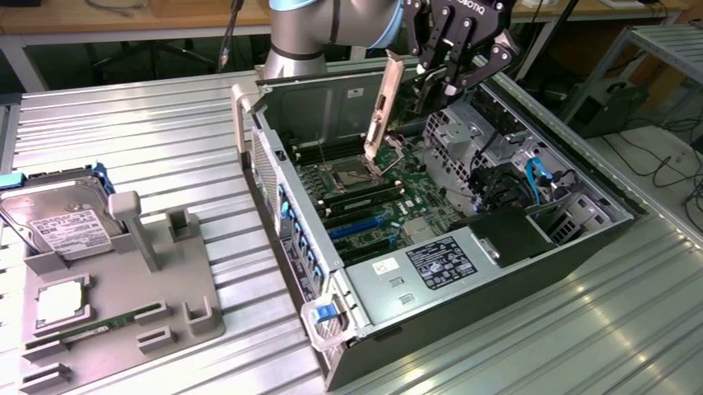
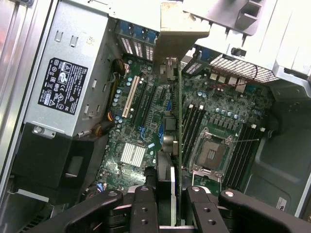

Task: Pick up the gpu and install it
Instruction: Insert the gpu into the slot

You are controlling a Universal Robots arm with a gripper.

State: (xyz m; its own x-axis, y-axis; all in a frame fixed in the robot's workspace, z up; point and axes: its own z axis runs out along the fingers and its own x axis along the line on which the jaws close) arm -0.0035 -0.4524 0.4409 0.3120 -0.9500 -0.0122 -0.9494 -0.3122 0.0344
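Robot arm w/ gripper (image 1: 453, 76) hangs above an open PC case (image 1: 571, 239) lying on its side on a metal table (image 1: 143, 140). Its fingers (image 2: 146, 208) are clamped on the gpu (image 1: 387, 103), held edge-down, bracket end toward the case's rear wall. In the wrist view the gpu (image 2: 180, 111) runs as a thin edge over the motherboard (image 2: 146, 126), between the expansion slots (image 2: 143, 104) and the CPU socket (image 2: 210, 154). Pickup looks done; card appears clear of the board, not seated, so install remains. A grey parts holder (image 1: 132, 280) w/ a hard drive (image 1: 61, 222) sits well apart from the case.
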